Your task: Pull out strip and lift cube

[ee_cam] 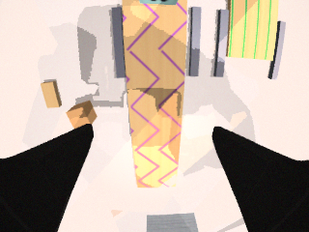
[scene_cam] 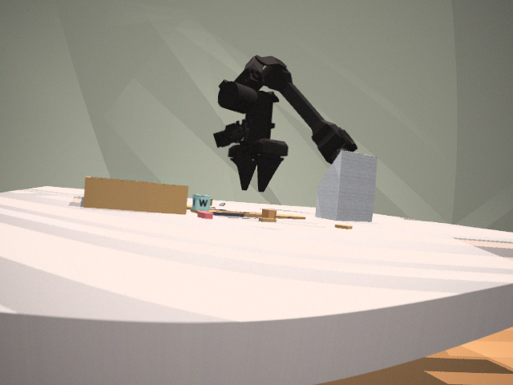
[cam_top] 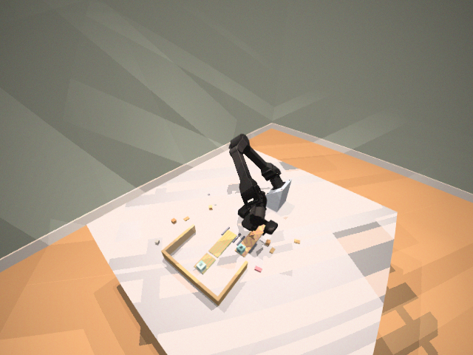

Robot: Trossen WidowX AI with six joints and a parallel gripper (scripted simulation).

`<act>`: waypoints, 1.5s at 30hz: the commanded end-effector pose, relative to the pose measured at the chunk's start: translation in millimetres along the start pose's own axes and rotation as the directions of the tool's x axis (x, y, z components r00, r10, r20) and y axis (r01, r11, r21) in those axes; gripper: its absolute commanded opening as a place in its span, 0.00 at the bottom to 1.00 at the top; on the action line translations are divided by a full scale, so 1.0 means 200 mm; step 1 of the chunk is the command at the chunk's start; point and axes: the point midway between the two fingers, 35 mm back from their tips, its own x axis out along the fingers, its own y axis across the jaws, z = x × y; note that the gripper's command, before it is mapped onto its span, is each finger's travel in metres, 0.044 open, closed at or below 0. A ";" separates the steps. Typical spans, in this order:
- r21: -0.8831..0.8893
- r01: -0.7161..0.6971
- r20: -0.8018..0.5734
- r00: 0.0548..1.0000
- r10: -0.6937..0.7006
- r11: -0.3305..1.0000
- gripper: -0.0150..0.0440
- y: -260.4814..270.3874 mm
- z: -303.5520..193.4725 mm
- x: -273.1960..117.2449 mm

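An orange strip with purple zigzags [cam_top: 252,239] [ee_cam: 156,63] lies in one piece between dark rails [ee_cam: 118,43] [ee_cam: 194,43]. A teal cube [cam_top: 240,248] [scene_cam: 201,203] marked W stands on its far end; only the cube's edge shows in the wrist view. A yellow strip with green lines [cam_top: 222,243] [ee_cam: 251,29] lies beside it, with a gap before a shorter yellow piece [cam_top: 209,260]. Another teal cube [cam_top: 201,266] stands on that piece; its label is unreadable. My gripper [scene_cam: 253,190] [ee_cam: 154,130] is open and empty above the zigzag strip's near part, one finger either side in the wrist view.
A low three-sided wooden wall [cam_top: 191,274] [scene_cam: 136,195] stands around the far ends. A pink block [cam_top: 258,268] [scene_cam: 204,215] and orange blocks [cam_top: 267,242] [ee_cam: 82,115] lie near the zigzag strip. A grey-blue block [cam_top: 278,197] [scene_cam: 356,186] stands by the arm's base.
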 end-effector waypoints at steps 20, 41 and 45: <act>0.002 0.004 0.005 1.000 -0.004 1.000 1.00 0.00 0.39 -0.05; 0.003 0.003 0.007 1.000 -0.003 1.000 0.68 -0.01 0.55 0.00; 0.003 0.004 0.007 1.000 -0.004 1.000 0.68 -0.01 0.55 0.03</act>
